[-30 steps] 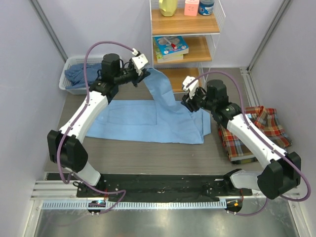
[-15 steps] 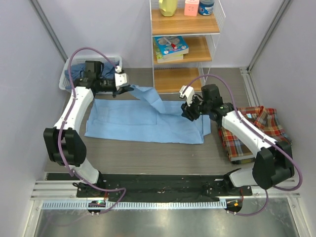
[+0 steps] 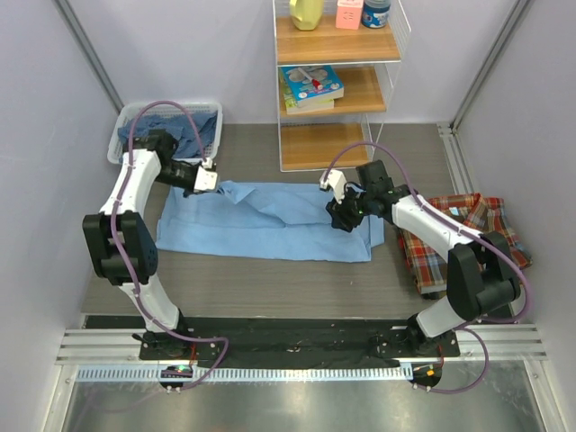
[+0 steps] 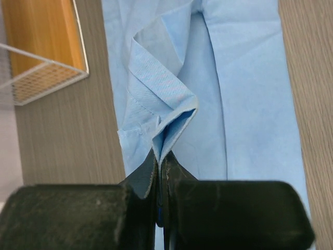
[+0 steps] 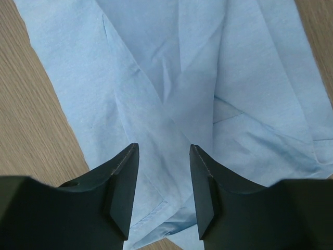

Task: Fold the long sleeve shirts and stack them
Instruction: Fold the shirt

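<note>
The plain light blue shirt (image 3: 270,220) lies spread on the table. My left gripper (image 3: 216,183) is shut on a fold of its sleeve edge (image 4: 166,130) at the shirt's back left. My right gripper (image 3: 335,216) is open and empty, low over the shirt's right part (image 5: 171,104). A plaid shirt (image 3: 463,238) lies folded at the right. Darker blue shirts (image 3: 175,130) fill the basket at the back left.
A white basket (image 3: 121,139) stands at the back left. A wire and wood shelf unit (image 3: 333,81) with books and bottles stands at the back centre; its corner shows in the left wrist view (image 4: 41,57).
My left gripper has carried the sleeve leftward and down, from high near the shelf to low over the shirt's back left. My right gripper moved slightly left and lower over the shirt.
</note>
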Robot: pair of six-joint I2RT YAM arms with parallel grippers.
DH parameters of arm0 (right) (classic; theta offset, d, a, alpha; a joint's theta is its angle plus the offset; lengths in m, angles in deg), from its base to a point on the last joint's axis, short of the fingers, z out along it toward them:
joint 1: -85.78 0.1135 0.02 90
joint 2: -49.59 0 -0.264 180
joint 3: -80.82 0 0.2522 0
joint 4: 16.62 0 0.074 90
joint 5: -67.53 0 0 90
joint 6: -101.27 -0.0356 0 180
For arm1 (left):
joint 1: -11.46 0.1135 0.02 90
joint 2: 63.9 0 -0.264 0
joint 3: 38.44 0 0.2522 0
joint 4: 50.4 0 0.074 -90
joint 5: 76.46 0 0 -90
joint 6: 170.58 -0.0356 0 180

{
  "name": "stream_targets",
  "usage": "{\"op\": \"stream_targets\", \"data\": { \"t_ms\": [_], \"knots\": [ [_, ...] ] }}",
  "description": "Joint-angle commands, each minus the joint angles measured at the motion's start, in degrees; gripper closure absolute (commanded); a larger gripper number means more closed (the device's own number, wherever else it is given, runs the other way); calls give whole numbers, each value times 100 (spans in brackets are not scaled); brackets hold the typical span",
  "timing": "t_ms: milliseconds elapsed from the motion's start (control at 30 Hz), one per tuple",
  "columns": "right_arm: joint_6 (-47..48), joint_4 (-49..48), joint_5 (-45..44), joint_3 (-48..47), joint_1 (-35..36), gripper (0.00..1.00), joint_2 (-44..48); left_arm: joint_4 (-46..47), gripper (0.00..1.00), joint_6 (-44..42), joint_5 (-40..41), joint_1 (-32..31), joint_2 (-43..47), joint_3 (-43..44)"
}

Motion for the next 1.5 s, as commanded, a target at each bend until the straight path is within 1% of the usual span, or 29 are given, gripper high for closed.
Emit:
{"op": "stream_targets", "data": {
  "t_ms": [0, 67, 100, 167, 200, 233, 300, 367, 400, 467, 567, 633, 667, 700, 733, 767, 800, 833, 867, 900, 933, 967, 1000, 1033, 1067, 1200, 1267, 1400, 1467],
  "knots": [
    [155, 198, 28, -236, -27, 52, -91, -1864, 100, -2897, 507, 239, -112, -101],
    [164, 294, 36, -289, -27, 52, -135, -1847, 100, -3110, 744, 327, -156, -172],
    [164, 330, 28, -307, -27, 53, -161, -1786, 92, -3294, 911, 397, -191, -276],
    [147, 453, 19, -386, -27, 53, -223, -1532, 83, -3542, 1132, 520, -148, -452],
    [129, 497, 10, -421, -27, 53, -232, -1269, 67, -3551, 1228, 573, -148, -531],
    [112, 601, -7, -465, -27, 52, -249, -1197, 57, -3560, 1333, 713, -139, -602],
    [41, 681, -33, -553, -27, 53, -258, -1091, 45, -3464, 1273, 898, -148, -620],
    [-55, 795, -51, -623, -27, 53, -258, -1135, 41, -3044, 1063, 1135, -165, -515],
    [-73, 839, -43, -649, -27, 53, -276, -1143, 35, -2824, 949, 1188, -139, -497],
    [-152, 919, -25, -685, -27, 53, -311, -1039, 33, -2201, 729, 1215, 1, -584],
    [-345, 945, -7, -755, -18, 54, -416, -898, 30, -1751, 518, 1154, 177, -882],
    [-530, 989, 1, -834, -18, 56, -557, -732, 30, -813, 525, 1023, 221, -971],
    [-591, 998, 10, -887, -9, 57, -600, -443, 34, -400, 587, 856, 230, -1067],
    [-653, 989, 2, -904, -1, 57, -653, -249, 35, 596, 639, 785, 248, -1103],
    [-758, 989, -7, -922, 0, 58, -732, -38, 37, 1085, 649, 741, 239, -1156],
    [-802, 980, -33, -931, 8, 60, -776, 408, 41, 1542, 649, 706, 222, -1208],
    [-829, 972, -60, -940, 26, 60, -820, 664, 42, 2130, 675, 653, 178, -1287],
    [-890, 945, -95, -931, 26, 61, -847, 980, 41, 3197, 771, 644, 169, -1332],
    [-925, 928, -173, -914, 26, 61, -908, 1270, 41, 3826, 876, 644, 151, -1384],
    [-934, 919, -209, -905, 43, 61, -926, 2013, 42, 4389, 1034, 644, 151, -1454],
    [-961, 919, -262, -905, 52, 62, -970, 2386, 44, 5804, 1549, 644, 151, -1568],
    [-1031, 919, -314, -913, 61, 62, -1048, 2659, 44, 6462, 1841, 635, 125, -1561],
    [-1066, 928, -376, -922, 70, 63, -1075, 2749, 46, 6878, 2035, 644, 64, -1508],
    [-1101, 936, -403, -922, 87, 64, -1102, 2367, 47, 7178, 2107, 705, -93, -1325],
    [-1197, 954, -429, -922, 96, 64, -1171, 2224, 49, 7407, 2038, 775, -138, -1306],
    [-1260, 980, -552, -931, 131, 64, -1374, 2371, 47, 8655, 2011, 1162, -227, -1630],
    [-1251, 980, -675, -931, 131, 65, -1471, 2644, 46, 9251, 2020, 1372, -331, -1797],
    [-1198, 1007, -860, -922, 131, 66, -1638, 2855, 46, 9737, 1967, 1593, -560, -1815],
    [-1163, 998, -903, -905, 131, 66, -1673, 2934, 46, 9800, 1950, 1593, -613, -1815]
  ]
}}
